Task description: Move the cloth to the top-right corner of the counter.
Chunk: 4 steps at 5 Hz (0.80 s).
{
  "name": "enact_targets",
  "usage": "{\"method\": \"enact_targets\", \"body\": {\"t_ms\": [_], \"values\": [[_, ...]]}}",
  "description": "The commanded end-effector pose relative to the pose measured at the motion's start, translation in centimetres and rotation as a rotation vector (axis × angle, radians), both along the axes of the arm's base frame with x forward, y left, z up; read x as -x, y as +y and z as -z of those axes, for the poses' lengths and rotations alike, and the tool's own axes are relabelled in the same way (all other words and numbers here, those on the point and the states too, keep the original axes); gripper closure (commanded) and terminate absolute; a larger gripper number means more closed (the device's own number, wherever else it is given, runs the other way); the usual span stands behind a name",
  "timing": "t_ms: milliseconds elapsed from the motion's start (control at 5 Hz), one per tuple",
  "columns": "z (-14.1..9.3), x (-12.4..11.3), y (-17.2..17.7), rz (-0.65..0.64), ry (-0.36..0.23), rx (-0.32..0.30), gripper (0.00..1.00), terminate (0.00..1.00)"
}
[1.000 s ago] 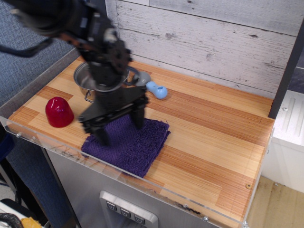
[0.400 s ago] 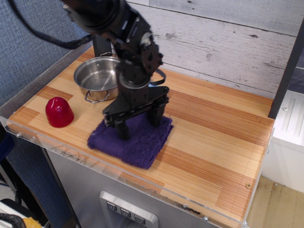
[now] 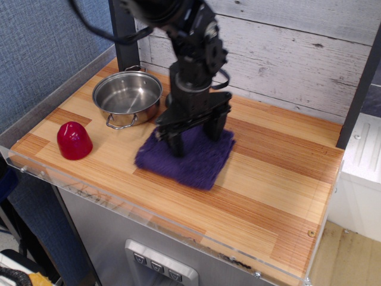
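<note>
— Item one, the cloth [image 3: 189, 159]: where did it lie?

— Dark purple terry, folded, flat on the counter [image 3: 280, 179] near the middle, slightly toward the back wall. It lay directly under my gripper [image 3: 195, 138], and its front corner stopped short of the clear acrylic edge.

— Item two, the gripper: condition?

— My fingers stood spread apart, both tips pressed down into the pile of the cloth, one toward its left side, one toward its right rear. Whether they pinched any fabric I could not tell.

— Item three, neighbouring pieces?

— A steel pot [image 3: 127, 98] at the back left, just beside the cloth's left corner, not clearly touching. A red dome-shaped object [image 3: 74, 140] at the front left, well apart from the cloth.

— Item four, the top-right corner?

— Well apart from the cloth.
</note>
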<state>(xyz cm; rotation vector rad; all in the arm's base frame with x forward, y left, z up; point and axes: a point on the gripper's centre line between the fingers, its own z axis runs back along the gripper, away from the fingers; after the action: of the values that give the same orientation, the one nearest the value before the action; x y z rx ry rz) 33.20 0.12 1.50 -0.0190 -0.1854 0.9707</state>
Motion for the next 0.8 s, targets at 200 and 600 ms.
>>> {"method": "enact_targets", "body": {"t_ms": [200, 600], "values": [[-0.7, -5.1, -8.6, 0.107, -0.021, 0.086, 0.00, 0.00], [-1.0, -4.7, -11.4, 0.166, -0.013, 0.111, 0.00, 0.00]]}}
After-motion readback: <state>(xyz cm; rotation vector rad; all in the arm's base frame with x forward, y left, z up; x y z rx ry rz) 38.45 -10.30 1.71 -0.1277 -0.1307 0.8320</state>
